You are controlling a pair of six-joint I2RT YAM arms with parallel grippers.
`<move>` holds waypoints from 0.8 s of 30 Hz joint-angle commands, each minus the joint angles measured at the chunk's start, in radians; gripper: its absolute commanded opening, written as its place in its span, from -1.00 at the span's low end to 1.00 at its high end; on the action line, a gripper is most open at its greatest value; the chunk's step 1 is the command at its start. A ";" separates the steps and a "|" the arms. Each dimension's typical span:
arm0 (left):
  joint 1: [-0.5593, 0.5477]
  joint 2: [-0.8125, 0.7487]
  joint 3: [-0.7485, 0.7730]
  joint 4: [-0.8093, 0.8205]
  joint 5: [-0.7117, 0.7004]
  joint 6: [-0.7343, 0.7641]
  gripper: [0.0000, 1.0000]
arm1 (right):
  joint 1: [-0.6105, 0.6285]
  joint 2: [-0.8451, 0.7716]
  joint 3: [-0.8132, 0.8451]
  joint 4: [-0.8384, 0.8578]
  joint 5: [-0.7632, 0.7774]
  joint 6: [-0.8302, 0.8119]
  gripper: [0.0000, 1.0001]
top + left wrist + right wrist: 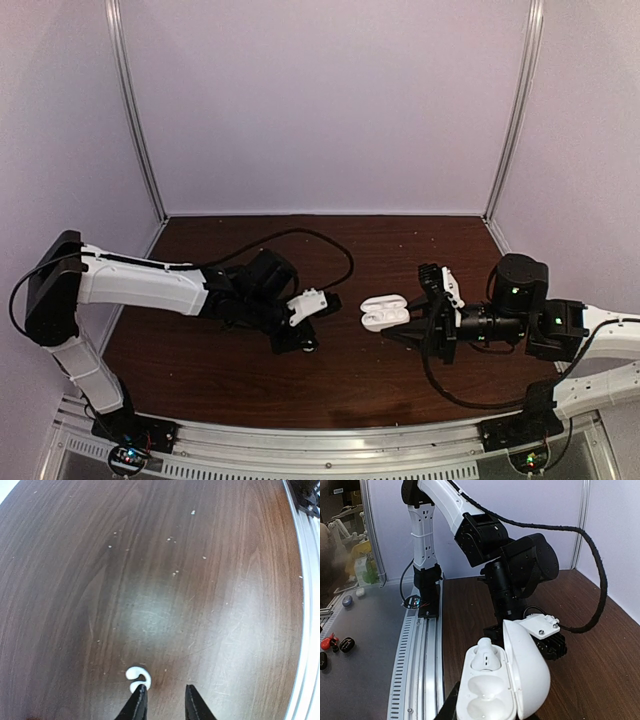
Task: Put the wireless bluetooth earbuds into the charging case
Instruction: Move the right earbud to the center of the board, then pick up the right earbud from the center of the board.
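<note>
One tiny white earbud (136, 677) lies on the brown table. My left gripper (166, 701) is open just above it; in its wrist view the left fingertip (138, 699) overlaps the earbud's near edge and the gap between the fingers lies to the earbud's right. In the top view the left gripper (300, 342) points down at the table. My right gripper (408, 320) is shut on the white charging case (487, 695), held off the table with the lid (530, 672) open. The other earbud (486, 656) sits in the case's far slot; the near slot is empty.
The left arm's wrist (517, 575) and its black cable (592, 555) stand just behind the case in the right wrist view. An aluminium rail (306, 605) runs along the table's near edge. White enclosure walls (320, 100) surround the table (380, 250).
</note>
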 commanded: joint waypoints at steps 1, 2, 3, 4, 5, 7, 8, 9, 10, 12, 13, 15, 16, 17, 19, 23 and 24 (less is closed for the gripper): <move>-0.039 0.046 0.007 0.046 -0.062 0.043 -0.48 | -0.004 -0.015 0.000 0.016 -0.010 0.011 -1.00; -0.039 0.056 0.016 0.042 -0.071 0.038 -0.49 | -0.004 -0.015 0.000 0.015 -0.009 0.010 -1.00; -0.039 0.065 0.027 0.037 -0.085 0.036 -0.50 | -0.004 -0.015 0.001 0.014 -0.008 0.010 -1.00; -0.039 0.073 0.034 0.032 -0.092 0.035 -0.50 | -0.004 -0.016 -0.001 0.014 -0.008 0.011 -1.00; -0.039 0.082 0.043 0.025 -0.097 0.035 -0.50 | -0.004 -0.018 -0.001 0.014 -0.005 0.011 -1.00; -0.039 0.105 0.059 0.010 -0.107 0.032 -0.50 | -0.004 -0.022 -0.003 0.014 -0.003 0.011 -1.00; -0.039 0.117 0.066 0.000 -0.108 0.031 -0.50 | -0.005 -0.023 -0.002 0.013 0.001 0.011 -1.00; -0.039 0.127 0.069 -0.003 -0.107 0.030 -0.50 | -0.004 -0.022 -0.002 0.012 0.001 0.011 -1.00; -0.039 0.134 0.069 -0.003 -0.108 0.026 -0.50 | -0.004 -0.023 -0.003 0.011 0.001 0.011 -1.00; -0.039 0.141 0.068 0.003 -0.102 0.022 -0.50 | -0.004 -0.021 -0.003 0.011 0.005 0.011 -1.00; -0.039 0.141 0.066 0.008 -0.103 0.020 -0.50 | -0.004 -0.021 -0.002 0.011 0.005 0.012 -1.00; -0.039 0.144 0.066 0.012 -0.107 0.017 -0.50 | -0.004 -0.021 -0.002 0.011 0.004 0.011 -1.00; -0.039 0.148 0.068 0.012 -0.109 0.018 -0.51 | -0.004 -0.019 -0.003 0.011 0.004 0.011 -1.00; -0.039 0.152 0.068 0.012 -0.113 0.019 -0.51 | -0.004 -0.020 -0.003 0.011 0.002 0.011 -1.00; -0.039 0.161 0.068 0.011 -0.120 0.017 -0.52 | -0.004 -0.021 -0.003 0.011 0.006 0.011 -1.00; -0.039 0.187 0.069 -0.001 -0.130 0.013 -0.52 | -0.004 -0.025 -0.002 0.010 0.011 0.011 -1.00; -0.039 0.190 0.068 -0.002 -0.131 0.013 -0.52 | -0.004 -0.025 -0.003 0.008 0.012 0.011 -1.00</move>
